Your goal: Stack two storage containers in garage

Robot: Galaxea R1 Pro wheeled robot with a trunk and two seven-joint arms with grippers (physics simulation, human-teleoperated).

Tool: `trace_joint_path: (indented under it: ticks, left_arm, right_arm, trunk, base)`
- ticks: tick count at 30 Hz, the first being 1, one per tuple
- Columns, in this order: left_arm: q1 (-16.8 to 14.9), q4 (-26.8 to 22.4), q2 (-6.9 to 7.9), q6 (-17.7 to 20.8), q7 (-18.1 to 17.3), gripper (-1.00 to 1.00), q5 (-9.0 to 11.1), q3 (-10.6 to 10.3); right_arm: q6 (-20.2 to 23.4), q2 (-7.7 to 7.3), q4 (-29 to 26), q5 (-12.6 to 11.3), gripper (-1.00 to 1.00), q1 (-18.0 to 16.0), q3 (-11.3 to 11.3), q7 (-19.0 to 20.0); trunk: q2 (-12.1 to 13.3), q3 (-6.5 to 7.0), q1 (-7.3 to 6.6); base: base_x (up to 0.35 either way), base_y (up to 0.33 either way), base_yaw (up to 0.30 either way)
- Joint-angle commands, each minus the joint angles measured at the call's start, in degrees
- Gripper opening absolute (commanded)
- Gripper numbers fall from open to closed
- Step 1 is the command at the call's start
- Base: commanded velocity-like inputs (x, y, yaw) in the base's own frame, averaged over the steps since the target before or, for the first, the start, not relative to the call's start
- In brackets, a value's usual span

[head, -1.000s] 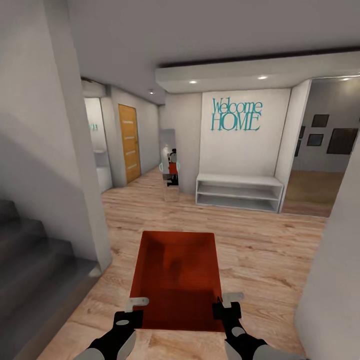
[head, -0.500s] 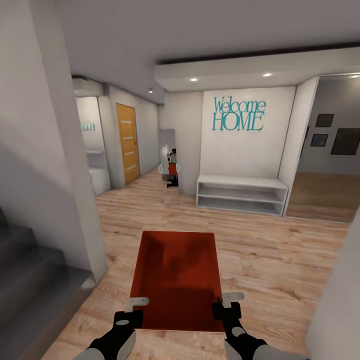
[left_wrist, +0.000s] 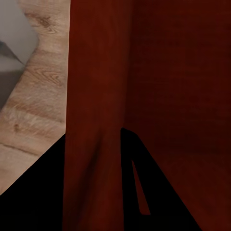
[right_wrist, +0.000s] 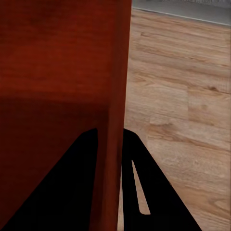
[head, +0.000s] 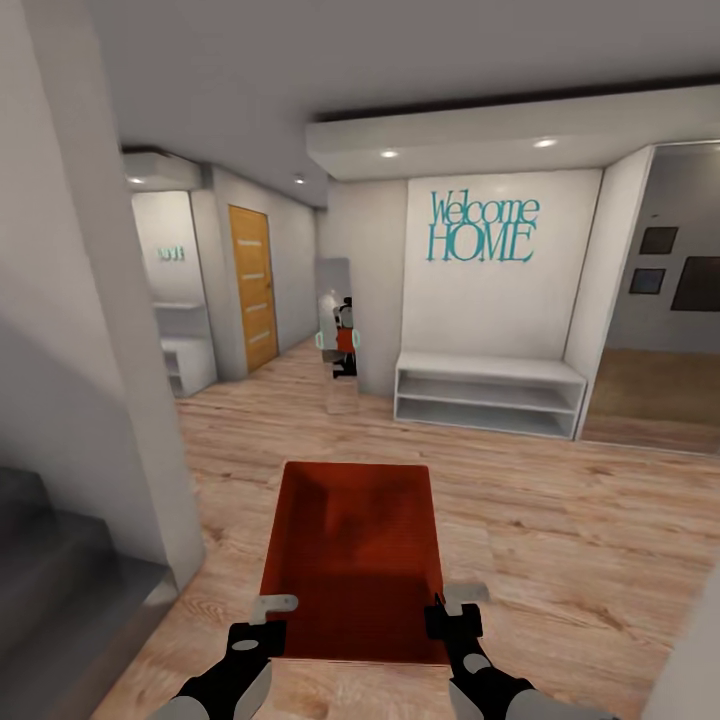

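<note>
One orange-red open-top storage container [head: 355,560] hangs level in front of me above the pale wood-plank floor [head: 560,520]. My left gripper [head: 268,622] is shut on its near left wall [left_wrist: 96,86], one finger inside and one outside. My right gripper [head: 452,612] is shut on the near right wall [right_wrist: 114,72] in the same way. In the left wrist view the left gripper [left_wrist: 94,134] straddles the wall, and in the right wrist view the right gripper [right_wrist: 109,131] does too. The container is empty. The garage is out of view.
Grey stairs [head: 50,570] and a white pillar [head: 110,350] stand close on my left. Ahead are a mirror [head: 338,330], a white low shelf [head: 490,392] under a "Welcome HOME" sign [head: 482,228], and a wood door [head: 252,285] at the back left. A white wall corner [head: 695,670] is near my right.
The camera has moved forward: the pillar and stairs slid left and the right wall slid toward the picture's edge. The container stays in both grippers in the same place.
</note>
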Motion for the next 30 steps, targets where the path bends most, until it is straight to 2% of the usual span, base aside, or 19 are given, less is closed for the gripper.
trace_joint_path:
  ticks: [1,30]
  left_arm:
    - [0.0,0.2,0.06,0.0,0.7,-1.00,0.9,-0.3]
    - [0.0,0.2,0.06,0.0,0.7,-1.00,0.9,-0.3]
  right_arm:
    - [-3.5,0.02,0.0,-1.2,-1.00,-0.1,-1.5,-0.8]
    - [-3.5,0.02,0.0,-1.3,-1.00,-0.1,-1.5,-0.8]
  trunk:
    - [0.0,-0.07,0.04]
    - [0.0,-0.07,0.04]
  base:
    - [0.322,0.000,0.000]
    - [0.322,0.000,0.000]
